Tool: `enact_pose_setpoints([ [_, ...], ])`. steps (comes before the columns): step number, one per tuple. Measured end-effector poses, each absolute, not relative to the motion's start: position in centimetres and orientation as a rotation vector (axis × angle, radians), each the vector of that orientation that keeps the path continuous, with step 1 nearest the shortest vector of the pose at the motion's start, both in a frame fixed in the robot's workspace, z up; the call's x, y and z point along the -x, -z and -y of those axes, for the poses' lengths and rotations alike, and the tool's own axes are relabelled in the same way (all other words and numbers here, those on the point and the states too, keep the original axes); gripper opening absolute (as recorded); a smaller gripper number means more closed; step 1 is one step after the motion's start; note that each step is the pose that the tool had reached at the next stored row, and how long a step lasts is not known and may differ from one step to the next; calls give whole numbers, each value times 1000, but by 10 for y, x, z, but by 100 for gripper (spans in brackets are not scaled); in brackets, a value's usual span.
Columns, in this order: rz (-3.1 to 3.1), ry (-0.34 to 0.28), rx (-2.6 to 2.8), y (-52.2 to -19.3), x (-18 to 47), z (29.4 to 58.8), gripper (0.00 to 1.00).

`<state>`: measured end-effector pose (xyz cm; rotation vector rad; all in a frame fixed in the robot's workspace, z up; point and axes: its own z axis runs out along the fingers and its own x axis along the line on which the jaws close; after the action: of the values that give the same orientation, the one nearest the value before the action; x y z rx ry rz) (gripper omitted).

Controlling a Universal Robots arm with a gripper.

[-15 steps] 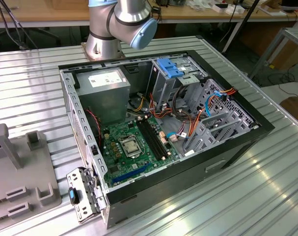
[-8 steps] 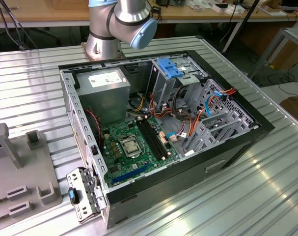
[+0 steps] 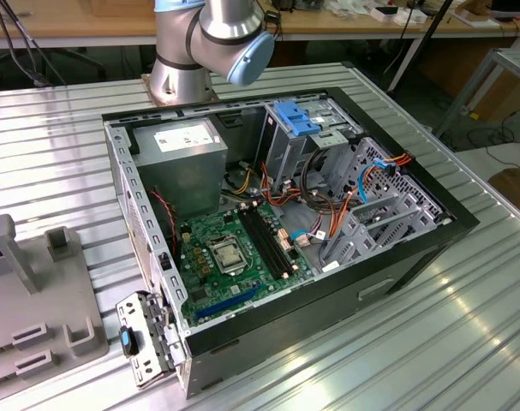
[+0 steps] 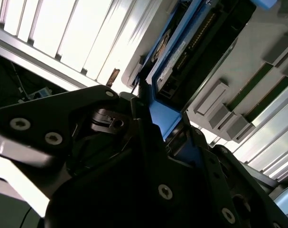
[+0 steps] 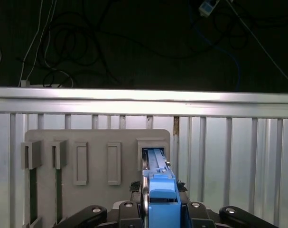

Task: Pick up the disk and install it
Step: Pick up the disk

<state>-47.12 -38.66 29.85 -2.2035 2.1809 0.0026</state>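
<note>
Ribbed metal counter [image 3: 465,342] carries a grey slotted holder [image 5: 94,140]. The disk [image 5: 155,159] stands on edge in its end slot, clamped by the closed pincer [image 5: 161,192]. Nearby, an open computer case [image 3: 397,274] shows its motherboard [image 3: 234,248].

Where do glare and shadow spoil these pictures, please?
Exterior view: glare streaks the table. Second wrist view: the table washes out white, the gripper sits in shadow. First wrist view: the table's edge glares against a dark background.

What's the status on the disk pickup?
Copy: gripper closed on the disk, astride its blue rail. Far end in a grey rack slot. Case lies open.
</note>
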Motion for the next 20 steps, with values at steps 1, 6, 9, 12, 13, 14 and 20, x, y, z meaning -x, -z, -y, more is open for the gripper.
enact_pose_setpoints([
  [1, -2188, -2, 2196, -298, 471, 387, 37],
  [6, -2186, -3, 2198, -298, 471, 387, 37],
  [9, -2187, -2, 2197, -298, 471, 387, 37],
  [12, -2194, -2, 2190, -298, 471, 387, 37],
  [13, -2194, -2, 2190, -298, 471, 387, 37],
  [14, -2195, -2, 2190, -298, 471, 387, 37],
  [20, -2200, -2, 2184, -298, 471, 387, 37],
])
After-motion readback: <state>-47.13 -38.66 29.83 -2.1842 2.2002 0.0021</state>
